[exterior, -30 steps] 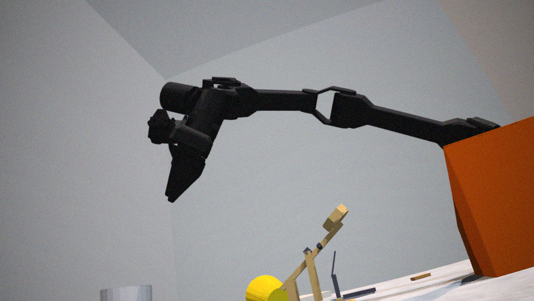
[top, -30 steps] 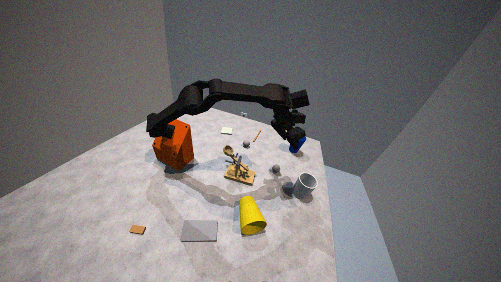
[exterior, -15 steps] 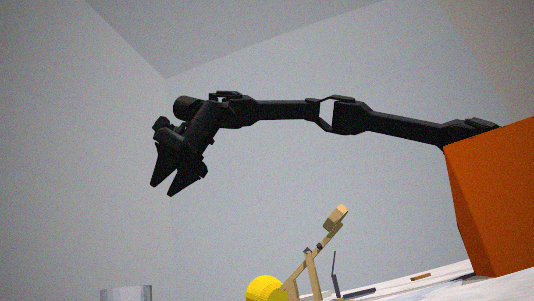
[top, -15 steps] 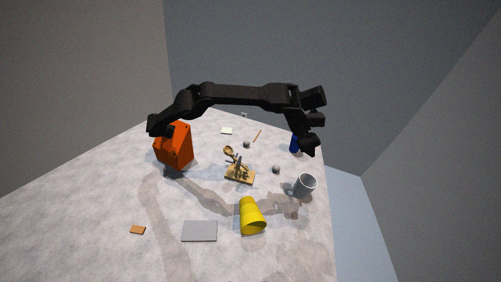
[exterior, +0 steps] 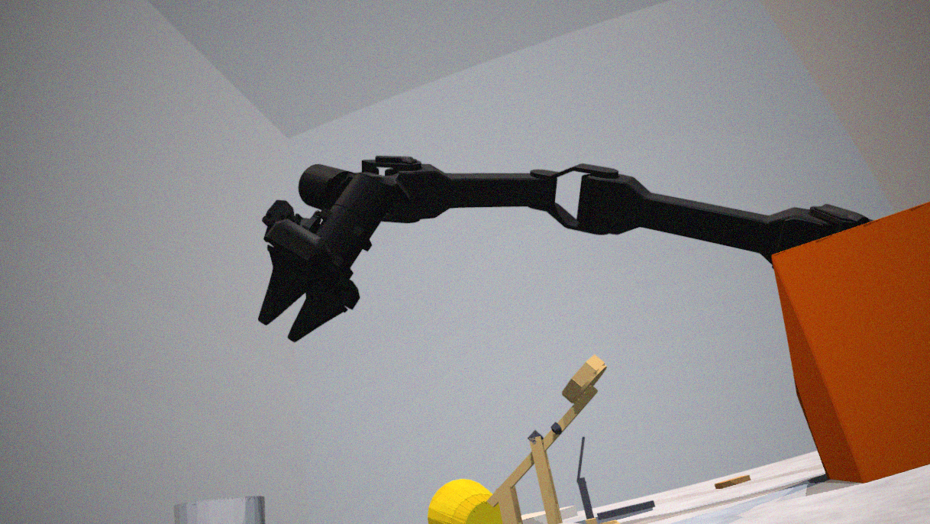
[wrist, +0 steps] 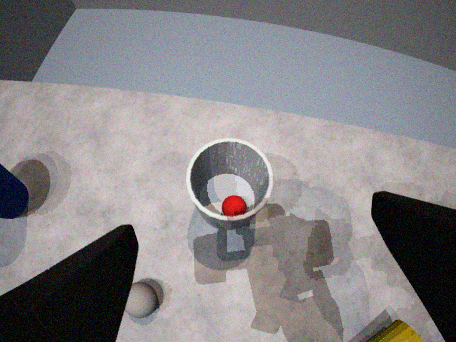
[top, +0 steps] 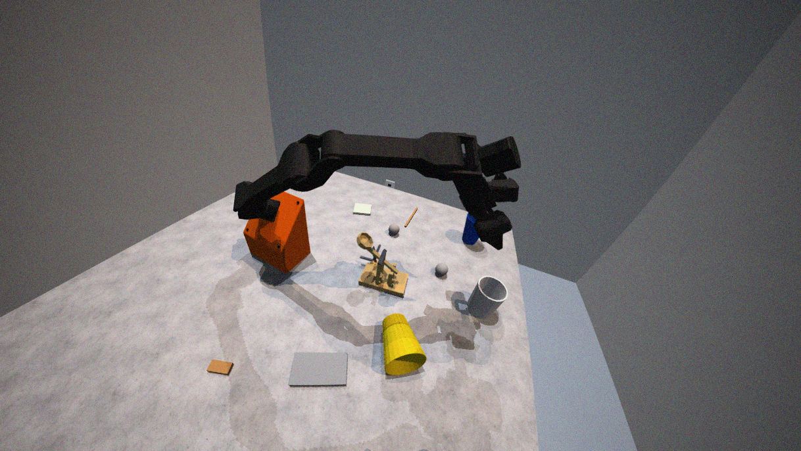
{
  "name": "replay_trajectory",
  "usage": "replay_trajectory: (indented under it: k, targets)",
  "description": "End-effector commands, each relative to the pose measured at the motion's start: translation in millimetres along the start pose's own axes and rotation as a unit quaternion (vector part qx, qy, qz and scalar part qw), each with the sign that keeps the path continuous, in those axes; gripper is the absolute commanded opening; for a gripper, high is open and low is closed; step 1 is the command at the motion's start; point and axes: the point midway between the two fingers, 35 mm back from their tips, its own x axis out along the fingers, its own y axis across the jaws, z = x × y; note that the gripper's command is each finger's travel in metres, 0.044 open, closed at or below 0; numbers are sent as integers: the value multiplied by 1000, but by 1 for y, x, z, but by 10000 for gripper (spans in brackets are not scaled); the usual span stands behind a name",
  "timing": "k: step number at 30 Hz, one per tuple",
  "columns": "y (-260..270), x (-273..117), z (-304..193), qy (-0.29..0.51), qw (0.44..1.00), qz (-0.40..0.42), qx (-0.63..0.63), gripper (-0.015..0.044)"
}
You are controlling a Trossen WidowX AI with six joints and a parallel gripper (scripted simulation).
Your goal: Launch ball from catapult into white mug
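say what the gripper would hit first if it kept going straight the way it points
Probably the white mug: it sits between the open gripper's fingers in the wrist view, though depth is unclear.
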Motion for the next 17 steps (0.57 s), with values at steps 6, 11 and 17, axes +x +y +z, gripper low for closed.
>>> replay_trajectory:
  k: [6, 11, 17]
  targets:
    - [0, 0, 0, 0, 1000, 0, 0, 440]
    - [0, 0, 0, 0, 1000, 0, 0, 440]
    - [0, 0, 0, 0, 1000, 0, 0, 440]
